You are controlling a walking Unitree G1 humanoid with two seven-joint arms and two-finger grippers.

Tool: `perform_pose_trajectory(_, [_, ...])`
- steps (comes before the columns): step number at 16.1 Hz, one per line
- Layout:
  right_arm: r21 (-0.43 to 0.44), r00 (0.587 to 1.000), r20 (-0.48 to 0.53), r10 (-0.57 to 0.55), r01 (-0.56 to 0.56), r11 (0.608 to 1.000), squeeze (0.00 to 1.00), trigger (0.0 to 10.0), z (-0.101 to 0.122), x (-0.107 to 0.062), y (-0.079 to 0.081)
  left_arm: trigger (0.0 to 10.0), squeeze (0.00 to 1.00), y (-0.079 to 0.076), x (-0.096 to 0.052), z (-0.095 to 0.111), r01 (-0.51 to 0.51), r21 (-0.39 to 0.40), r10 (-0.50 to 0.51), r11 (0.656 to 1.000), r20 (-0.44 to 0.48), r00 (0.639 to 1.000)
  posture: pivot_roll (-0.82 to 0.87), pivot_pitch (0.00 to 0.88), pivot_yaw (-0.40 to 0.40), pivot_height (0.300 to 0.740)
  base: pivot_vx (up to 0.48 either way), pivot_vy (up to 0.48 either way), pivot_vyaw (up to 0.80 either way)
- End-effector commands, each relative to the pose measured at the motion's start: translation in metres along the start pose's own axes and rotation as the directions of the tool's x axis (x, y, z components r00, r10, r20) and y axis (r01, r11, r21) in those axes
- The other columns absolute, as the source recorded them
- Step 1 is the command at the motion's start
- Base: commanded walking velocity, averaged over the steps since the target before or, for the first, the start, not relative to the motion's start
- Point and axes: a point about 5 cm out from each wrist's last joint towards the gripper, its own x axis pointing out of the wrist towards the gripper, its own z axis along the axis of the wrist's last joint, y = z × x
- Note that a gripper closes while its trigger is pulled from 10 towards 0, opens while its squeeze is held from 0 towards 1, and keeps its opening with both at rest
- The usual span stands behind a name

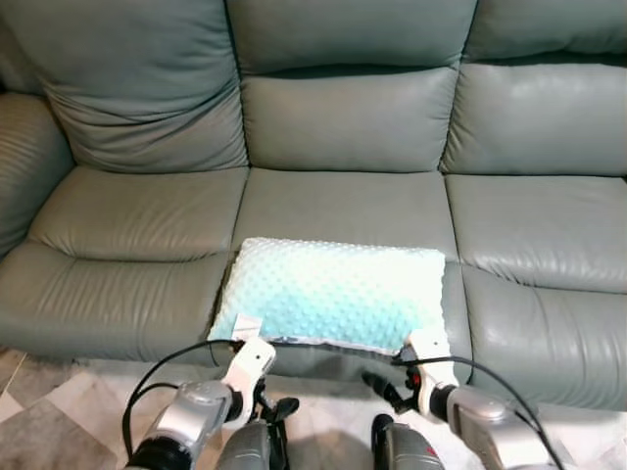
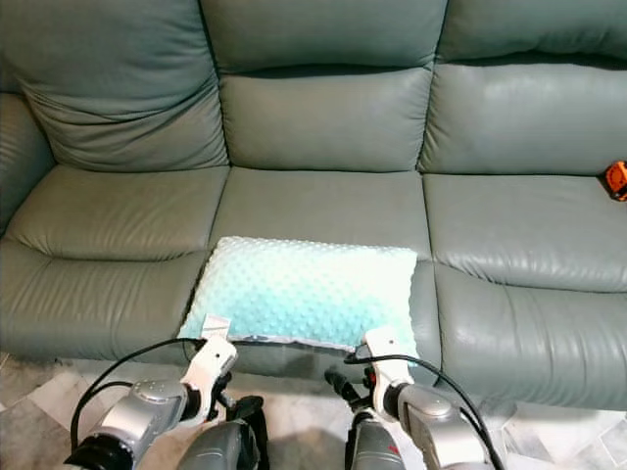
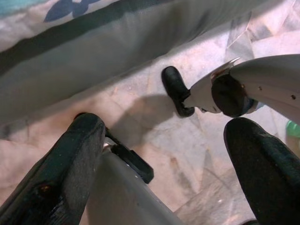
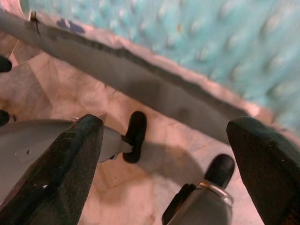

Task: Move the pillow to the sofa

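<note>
One mint dotted pillow [image 1: 333,292] lies flat on the middle seat of a grey-green leather sofa [image 1: 137,211], at its front edge. Both the left gripper [image 3: 164,168] and right gripper [image 4: 164,168] hang below over tiled floor [image 3: 197,140], fingers spread apart, holding nothing.

Nubby plush pillow [image 1: 333,294], smooth leather sofa [image 1: 137,211]
</note>
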Motion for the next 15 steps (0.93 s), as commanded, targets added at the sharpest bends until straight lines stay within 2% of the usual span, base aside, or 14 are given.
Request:
perform_pose_trajectory(1, [0.012, 0.999, -0.026, 0.022, -0.022, 1.000, 0.12, 10.0, -0.009, 0.003, 0.002, 10.0, 0.00, 0.000, 0.001, -0.018, -0.015, -0.005, 0.015, 1.000, -0.055, 0.998, -0.07, 0.300, 0.091, 0.740, 0.000, 0.000, 0.00])
perform_pose_trajectory(2, [0.016, 0.999, -0.033, 0.040, -0.039, 0.999, 0.00, 10.0, -0.010, 0.006, 0.002, 10.0, 0.00, -0.001, 0.002, -0.020, -0.015, -0.007, 0.015, 1.000, -0.064, 0.998, -0.07, 0.302, 0.091, 0.740, 0.000, 0.000, 0.00])
perform_pose_trajectory(4, [0.009, 0.998, -0.038, 0.050, -0.049, 0.999, 0.00, 10.0, -0.013, 0.012, 0.002, 10.0, 0.00, 0.000, 0.005, -0.023, -0.026, -0.028, 0.024, 0.999, -0.073, 0.997, -0.07, 0.302, 0.089, 0.740, 0.000, 0.000, 0.00])
perform_pose_trajectory(5, [0.071, 0.999, -0.021, 0.042, -0.040, 0.997, 0.00, 10.0, -0.015, 0.016, 0.000, 10.0, 0.00, 0.002, 0.006, -0.024, -0.056, -0.056, 0.052, 0.997, -0.074, 0.996, -0.07, 0.304, 0.087, 0.740, 0.000, 0.000, 0.00])
perform_pose_trajectory(6, [0.087, 0.999, -0.022, 0.030, -0.028, 0.996, 0.00, 10.0, -0.017, 0.018, -0.001, 10.0, 0.00, 0.001, 0.008, -0.024, -0.062, -0.054, 0.057, 0.997, -0.078, 0.995, -0.07, 0.305, 0.086, 0.740, 0.000, 0.000, 0.00])
perform_pose_trajectory(10, [0.019, 0.999, -0.042, -0.017, 0.018, 1.000, 0.00, 10.0, -0.024, 0.025, -0.001, 10.0, 0.00, -0.001, 0.012, -0.027, -0.102, -0.019, 0.100, 0.995, -0.092, 0.991, -0.08, 0.315, 0.082, 0.740, 0.000, 0.000, 0.00])
perform_pose_trajectory(13, [0.056, 0.992, -0.027, -0.122, 0.123, 0.991, 0.00, 10.0, -0.028, 0.024, -0.010, 10.0, 0.00, 0.001, 0.015, -0.013, -0.145, -0.025, 0.144, 0.989, -0.031, 0.989, -0.07, 0.320, 0.087, 0.740, 0.000, 0.000, 0.00])
perform_pose_trajectory(15, [0.047, 0.986, -0.019, -0.164, 0.165, 0.985, 0.00, 10.0, -0.026, 0.025, -0.013, 10.0, 0.00, 0.003, 0.016, -0.006, -0.181, -0.048, 0.182, 0.982, -0.001, 0.983, -0.07, 0.320, 0.089, 0.740, 0.000, 0.000, 0.00])
